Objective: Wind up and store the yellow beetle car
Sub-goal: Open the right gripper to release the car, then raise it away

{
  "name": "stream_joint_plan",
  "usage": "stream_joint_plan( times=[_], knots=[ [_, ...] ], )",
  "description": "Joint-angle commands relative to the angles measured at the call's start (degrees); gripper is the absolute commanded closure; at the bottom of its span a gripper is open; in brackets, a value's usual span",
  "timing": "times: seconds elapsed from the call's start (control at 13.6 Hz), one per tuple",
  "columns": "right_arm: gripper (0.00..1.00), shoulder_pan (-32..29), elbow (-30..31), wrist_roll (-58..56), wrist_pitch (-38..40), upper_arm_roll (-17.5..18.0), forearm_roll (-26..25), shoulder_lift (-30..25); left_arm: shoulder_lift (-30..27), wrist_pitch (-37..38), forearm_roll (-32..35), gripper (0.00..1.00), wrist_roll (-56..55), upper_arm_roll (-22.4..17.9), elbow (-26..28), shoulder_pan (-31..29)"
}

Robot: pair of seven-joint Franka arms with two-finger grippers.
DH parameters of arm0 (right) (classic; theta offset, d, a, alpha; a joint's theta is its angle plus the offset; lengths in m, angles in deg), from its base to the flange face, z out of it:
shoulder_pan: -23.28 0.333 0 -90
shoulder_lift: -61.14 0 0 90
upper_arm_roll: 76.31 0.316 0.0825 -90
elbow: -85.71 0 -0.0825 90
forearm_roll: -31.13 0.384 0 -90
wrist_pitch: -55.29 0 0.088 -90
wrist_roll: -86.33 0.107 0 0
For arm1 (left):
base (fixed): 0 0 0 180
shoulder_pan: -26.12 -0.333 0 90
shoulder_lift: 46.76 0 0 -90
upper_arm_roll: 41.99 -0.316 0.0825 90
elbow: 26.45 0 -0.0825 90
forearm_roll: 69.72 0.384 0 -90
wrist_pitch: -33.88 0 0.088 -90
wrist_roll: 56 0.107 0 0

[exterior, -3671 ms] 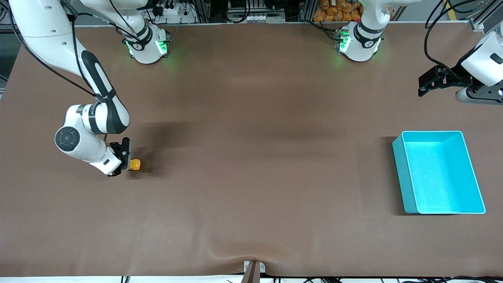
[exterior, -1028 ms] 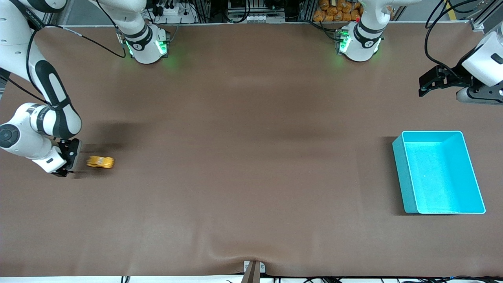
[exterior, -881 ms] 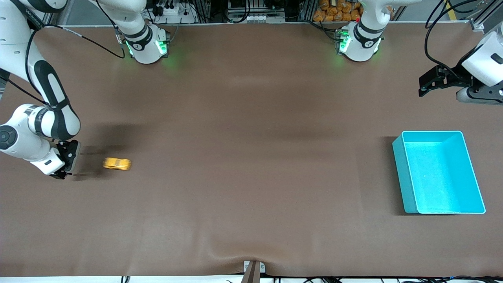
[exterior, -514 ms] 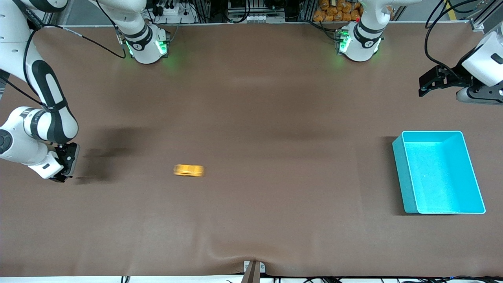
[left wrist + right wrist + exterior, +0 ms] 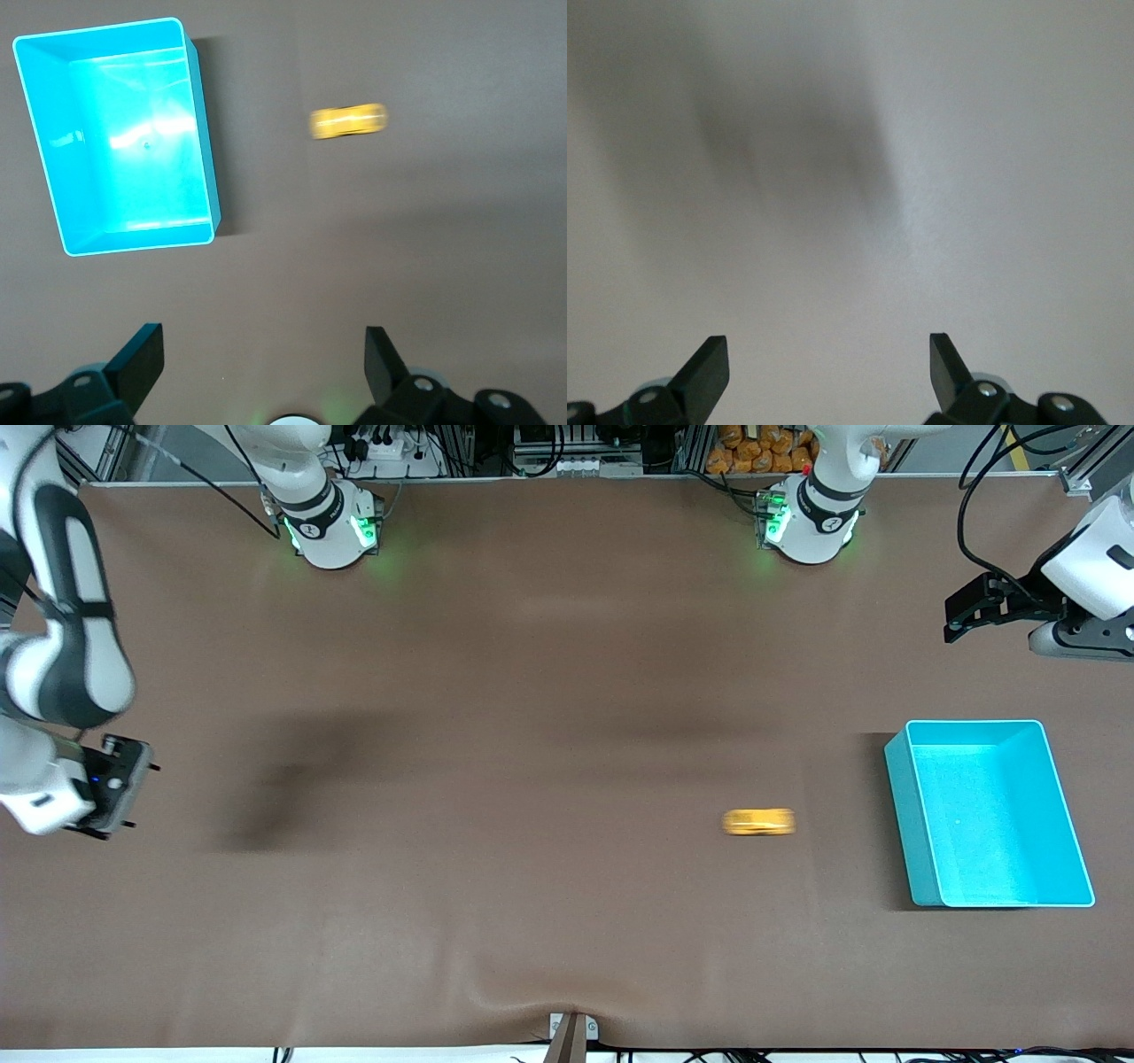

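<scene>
The car (image 5: pixel 758 822) is seen on the brown table (image 5: pixel 532 735), blurred into a yellow streak, in the lower right part of the front frame. It is placed near the bin (image 5: pixel 1067 815), toward the left arm's end of the table, with bare mat between the 2. Nothing is touching it. In the left wrist view the car (image 5: pixel 348 121) is caught as a smear in the upper middle of the frame, beside the bin (image 5: pixel 202 133), which is shown with nothing in it.

The right gripper (image 5: pixel 104 786) is held at the left edge of the front frame, over the right arm's end of the table, well apart from the car. Its jaws are spread wide and nothing is held between them; only bare mat and a soft shadow are shown in its wrist view, the right gripper (image 5: pixel 824 363) low in the frame.

The left gripper (image 5: pixel 966 613) is parked at the upper right, over the table edge above the bin. Its jaws are also spread, the left gripper (image 5: pixel 261 359) empty, and this arm is kept waiting.
</scene>
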Motion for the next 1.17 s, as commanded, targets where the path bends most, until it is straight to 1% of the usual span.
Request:
stream_joint_plan(
  times=[0.0, 0.22, 0.29, 0.37, 0.44, 0.59, 0.66, 0.81, 0.95, 1.1],
  knots=[
    [0.00, 0.8, -9.9, 7.8, 10.1, 0.0, 2.7, -0.2, -0.3, -0.4, -0.3, 0.00, 1.1, 0.0, 0.0, -0.1],
    [0.00, 1.9, -22.3, 18.5, 22.9, -0.2, 1.9, -0.2, -0.4, -0.4, -0.3, 0.00, 1.1, 0.0, 0.0, -0.1],
    [0.00, 1.9, -26.6, 20.1, 25.4, -0.2, 1.8, 0.0, -0.4, -0.4, -0.3, 0.00, 1.1, 0.0, 0.0, -0.1],
    [0.00, 1.9, -28.7, 20.6, 25.9, -0.2, 2.0, -0.1, -0.3, -0.4, -0.3, 0.00, 1.1, 0.0, 0.0, -0.1],
    [0.00, 1.7, -29.0, 21.8, 25.8, -0.1, 2.2, -0.2, -0.2, -0.4, -0.2, 0.00, 1.1, -0.1, 0.0, -0.2],
    [0.00, 1.8, -30.5, 28.8, 26.3, 0.0, 2.2, -1.8, 1.2, -0.4, -0.2, 0.00, 1.1, -0.6, 0.0, -0.8],
    [0.00, 2.1, -30.8, 32.3, 27.0, -0.1, 2.1, -2.8, 1.9, -0.5, 0.0, 0.00, 1.0, -0.7, 0.0, -2.1],
    [0.00, 2.9, -30.9, 40.3, 28.5, -0.1, 2.0, -4.5, 3.6, -1.2, 2.4, 0.00, 1.0, -0.6, 0.0, -2.9],
    [0.00, 3.0, -31.0, 46.8, 30.7, -0.1, 2.1, -5.0, 6.9, -2.9, 4.3, 0.00, 0.2, -0.6, -0.1, -3.6],
    [0.00, 3.5, -31.0, 54.3, 32.5, -0.1, 2.2, -6.1, 9.8, -6.2, 4.2, 0.00, 0.1, -0.6, -0.2, -5.9]
  ],
)
